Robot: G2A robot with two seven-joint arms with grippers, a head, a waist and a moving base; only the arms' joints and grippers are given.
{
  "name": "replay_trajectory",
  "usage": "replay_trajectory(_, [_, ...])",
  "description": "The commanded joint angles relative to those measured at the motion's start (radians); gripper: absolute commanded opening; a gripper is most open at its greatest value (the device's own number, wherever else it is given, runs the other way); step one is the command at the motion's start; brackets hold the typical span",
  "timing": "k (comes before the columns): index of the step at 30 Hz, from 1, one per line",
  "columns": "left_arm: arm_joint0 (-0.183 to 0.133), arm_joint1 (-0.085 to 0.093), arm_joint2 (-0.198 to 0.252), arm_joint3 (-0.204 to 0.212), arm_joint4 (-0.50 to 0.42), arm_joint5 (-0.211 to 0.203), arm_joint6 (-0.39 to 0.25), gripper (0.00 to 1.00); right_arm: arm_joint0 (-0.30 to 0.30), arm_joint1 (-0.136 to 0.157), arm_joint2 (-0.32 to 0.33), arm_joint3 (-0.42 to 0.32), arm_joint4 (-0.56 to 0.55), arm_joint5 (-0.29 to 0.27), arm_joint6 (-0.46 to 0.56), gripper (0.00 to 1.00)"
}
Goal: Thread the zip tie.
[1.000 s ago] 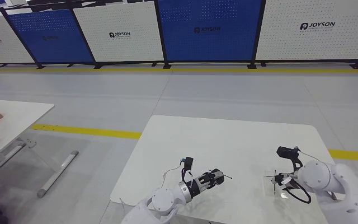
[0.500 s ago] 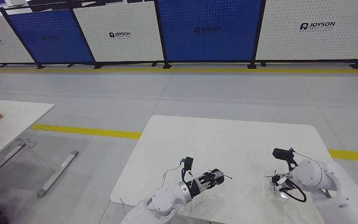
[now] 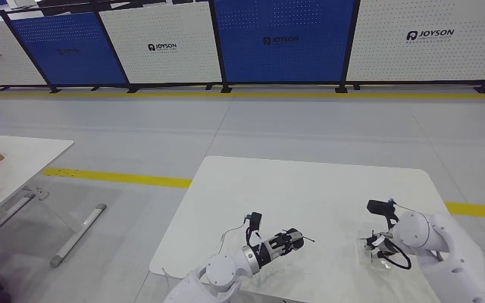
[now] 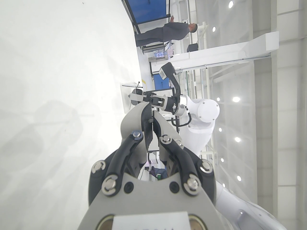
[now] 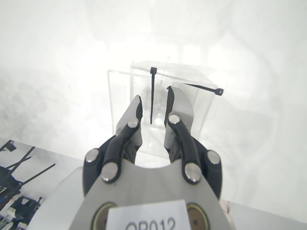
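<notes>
**Item 1, zip tie** (image 5: pixel 152 94). Black and slim. Its square head sits at the rim of a clear stand (image 5: pixel 115 106), and its strap runs from there into the gap of the right pincer (image 5: pixel 154 93). We cannot tell whether it lies across the stand's top or hangs inside.

**Item 2, second zip tie** (image 5: pixel 203 88). Looks alike. It is laid over the stand's rim with its head overhanging one corner, near the first tie and outside the pincer's gap.

**Item 3, right pincer.** The jaws are spread, with one finger on each side of the strap. We see no contact.

**Item 4, left pincer** (image 4: pixel 150 107). The fingers are pressed together. It is held over the bench (image 3: pixel 303 189), well apart from the stand.

**Step in hand.** We judge this to be the pick-up, with threading not yet begun. The next move calls for a square close on the strap that leaves an end free to feed. A skewed close could knock the tie off the rim.

**Views compared.**
- The right wrist view places the strap between the fingers, where the top view gives only faint dark lines.
- The top view gives the spacing of the two arms along the bench.
- The top view also shows a thin dark sliver at the left pincer's tip, possibly another tie. The left wrist view does not confirm this.
- The left wrist view shows the right pincer side-on at the stand.
</notes>
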Motion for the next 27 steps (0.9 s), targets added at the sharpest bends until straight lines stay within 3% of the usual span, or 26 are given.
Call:
replay_trajectory(1, [0.000,0.000,0.000,0.000,0.000,0.000,0.000,0.00,0.005,-0.002,-0.004,0.006,-0.002,0.000,0.000,0.22])
replay_trajectory(6, [0.000,0.000,0.000,0.000,0.000,0.000,0.000,0.00,0.018,-0.008,-0.014,0.024,-0.009,0.000,0.000,0.22])
replay_trajectory(15, [0.000,0.000,0.000,0.000,0.000,0.000,0.000,0.00,0.026,-0.016,-0.016,0.033,-0.016,0.000,0.000,0.00])
replay_trajectory(22, [0.000,0.000,0.000,0.000,0.000,0.000,0.000,0.00,0.012,-0.014,-0.004,0.013,-0.023,0.000,0.000,0.00])
replay_trajectory(27, [0.000,0.000,0.000,0.000,0.000,0.000,0.000,0.00,-0.030,0.002,0.027,-0.055,-0.024,0.000,0.000,0.00])
